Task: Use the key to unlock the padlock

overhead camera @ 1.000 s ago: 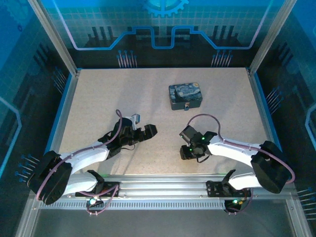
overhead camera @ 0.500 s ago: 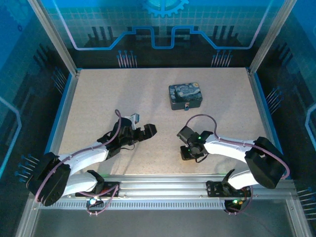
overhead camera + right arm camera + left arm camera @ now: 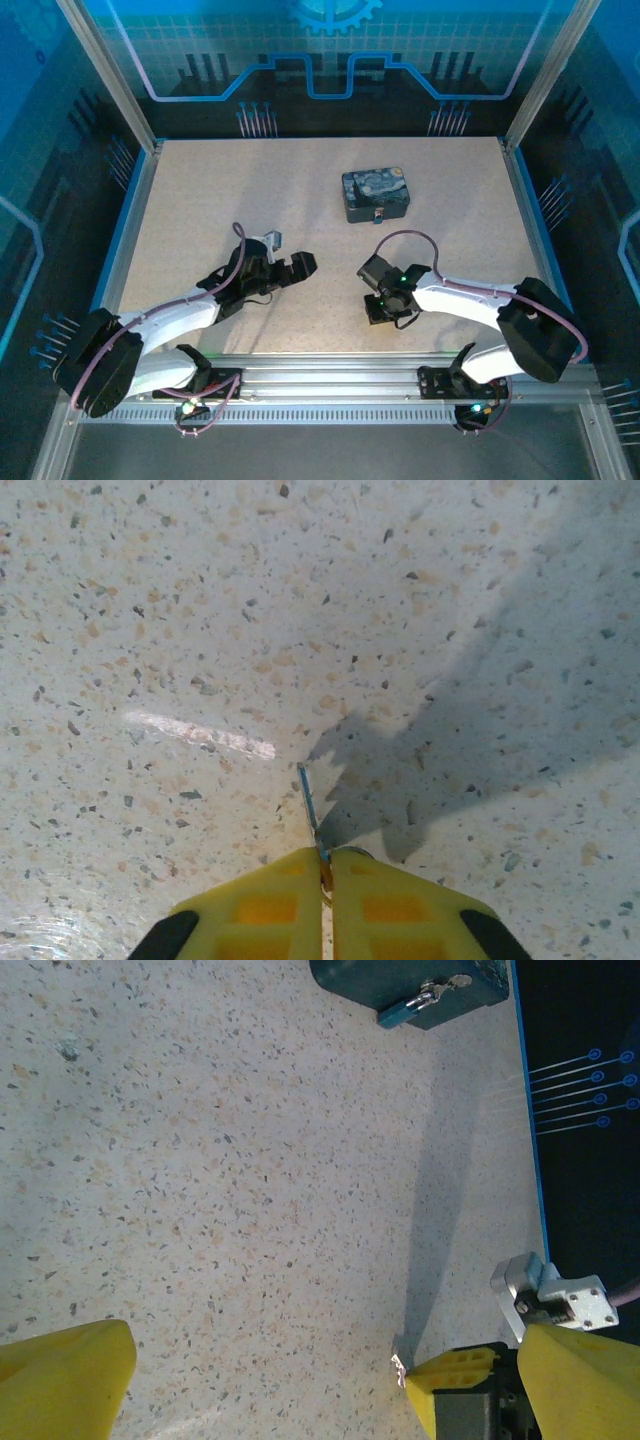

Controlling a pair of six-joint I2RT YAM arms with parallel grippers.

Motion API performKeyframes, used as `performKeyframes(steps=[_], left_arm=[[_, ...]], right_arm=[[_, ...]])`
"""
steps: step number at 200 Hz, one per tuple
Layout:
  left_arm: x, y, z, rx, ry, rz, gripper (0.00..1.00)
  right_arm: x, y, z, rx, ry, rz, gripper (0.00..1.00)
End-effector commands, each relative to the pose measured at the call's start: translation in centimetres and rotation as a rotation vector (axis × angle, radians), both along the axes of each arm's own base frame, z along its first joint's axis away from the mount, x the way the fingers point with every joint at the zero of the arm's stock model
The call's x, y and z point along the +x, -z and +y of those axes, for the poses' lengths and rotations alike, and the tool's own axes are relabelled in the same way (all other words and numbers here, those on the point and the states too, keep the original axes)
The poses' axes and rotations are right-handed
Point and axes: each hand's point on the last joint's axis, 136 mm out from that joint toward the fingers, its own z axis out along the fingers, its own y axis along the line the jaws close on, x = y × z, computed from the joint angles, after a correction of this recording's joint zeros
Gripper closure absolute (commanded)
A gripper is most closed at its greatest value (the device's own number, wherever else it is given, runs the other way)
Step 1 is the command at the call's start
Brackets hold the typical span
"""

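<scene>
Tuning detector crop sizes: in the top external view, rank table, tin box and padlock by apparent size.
1. table, by far the largest
2. tin box
3. padlock, a mere speck on the box's near side

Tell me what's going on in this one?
The right pincer is shut on the key, whose thin blade sticks out in front of it, low over the table. The left pincer is open and holds nothing. The padlock sits on the front of the dark-blue tin box at the far side, with neither arm near it.
</scene>
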Motion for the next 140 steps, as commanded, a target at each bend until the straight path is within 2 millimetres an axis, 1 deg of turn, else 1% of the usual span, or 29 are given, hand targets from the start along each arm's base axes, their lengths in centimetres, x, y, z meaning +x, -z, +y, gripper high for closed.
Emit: performKeyframes(steps=[1, 32, 55, 74, 90, 111, 133, 140], left_arm=[[-0.2, -0.5, 0.1, 0.014, 0.005, -0.021, 0.01], [-0.2, -1.3, -0.1, -0.003, 0.010, -0.034, 0.01], [-0.2, -2.7, -0.6, -0.045, 0.033, -0.065, 0.01], [-0.3, -4.4, -1.3, -0.096, 0.064, -0.104, 0.01], [-0.5, -6.1, -2.1, -0.145, 0.105, -0.141, 0.02], [-1.0, -8.6, -3.4, -0.214, 0.189, -0.204, 0.06], [-1.7, -11.1, -4.6, -0.276, 0.275, -0.268, 0.14], [-1.8, -11.6, -4.9, -0.285, 0.296, -0.283, 0.17]], right_arm=[[-0.1, -0.6, -0.3, -0.017, -0.008, -0.017, 0.93], [0.3, -1.4, 0.0, 0.022, -0.030, -0.050, 0.96], [0.9, -2.6, 0.9, 0.114, -0.069, -0.100, 0.97], [1.5, -3.9, 1.8, 0.221, -0.101, -0.147, 0.97], [2.0, -5.4, 2.8, 0.325, -0.145, -0.200, 0.97], [2.9, -8.2, 4.0, 0.470, -0.207, -0.298, 0.97], [3.6, -11.5, 4.8, 0.608, -0.266, -0.392, 0.98], [3.7, -12.6, 5.0, 0.642, -0.282, -0.420, 0.98]])
